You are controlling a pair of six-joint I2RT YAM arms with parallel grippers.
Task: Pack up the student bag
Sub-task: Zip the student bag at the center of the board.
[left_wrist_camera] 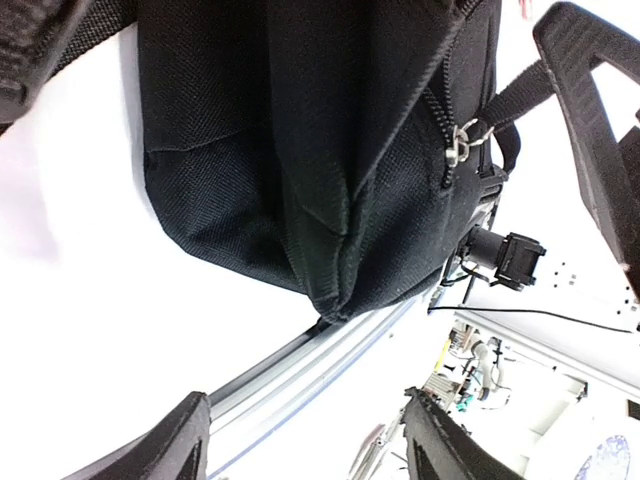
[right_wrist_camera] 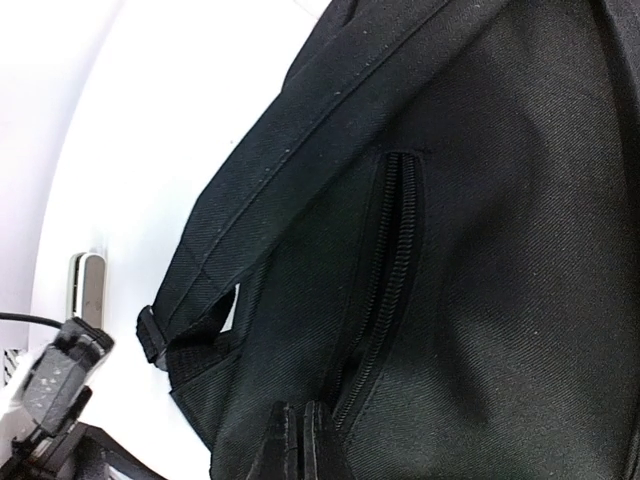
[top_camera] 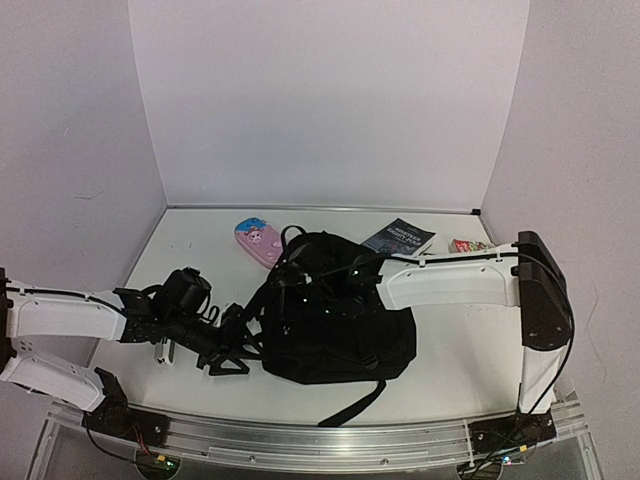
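Note:
The student bag, a large black backpack, lies in the middle of the table with one strap trailing toward the near edge. My left gripper is at the bag's left side. In the left wrist view this gripper is open with nothing between its fingers, and the bag's corner and a metal zipper pull lie just beyond. My right gripper reaches over the bag's upper left. Its fingers are shut and rest against the fabric beside a zipper. I cannot tell if fabric is pinched.
A pink pencil case, a dark book and a small red packet lie behind the bag. A small silver object sits under the left arm. The metal rail runs along the near edge.

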